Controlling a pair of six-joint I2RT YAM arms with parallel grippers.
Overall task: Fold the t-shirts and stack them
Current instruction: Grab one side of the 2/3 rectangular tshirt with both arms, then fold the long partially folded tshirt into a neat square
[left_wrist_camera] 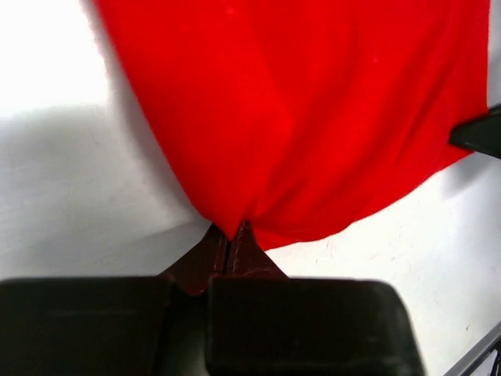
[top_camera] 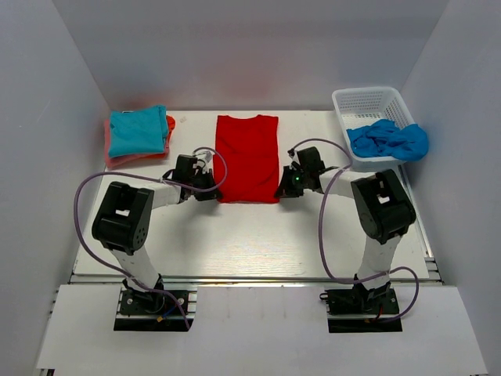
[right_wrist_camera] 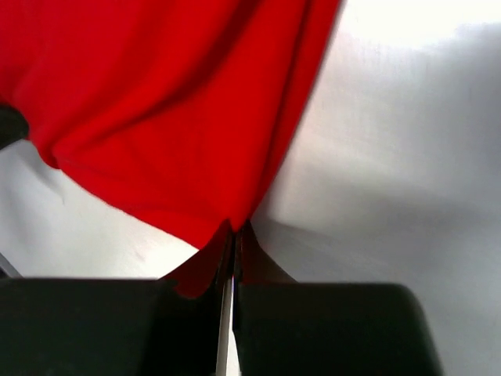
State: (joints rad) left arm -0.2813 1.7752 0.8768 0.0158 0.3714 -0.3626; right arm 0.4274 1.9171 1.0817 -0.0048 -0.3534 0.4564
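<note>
Red t-shirt (top_camera: 247, 157) lies mid-table as a long rectangle; left gripper (left_wrist_camera: 232, 237) & right gripper (right_wrist_camera: 235, 233) are each pinched tight on a near hem corner; to do it well, I'd say: lift both corners level, hem taut btwn them, carry twd collar, lay edges square; turquoise t-shirt (top_camera: 138, 130) sits folded far left.
</note>
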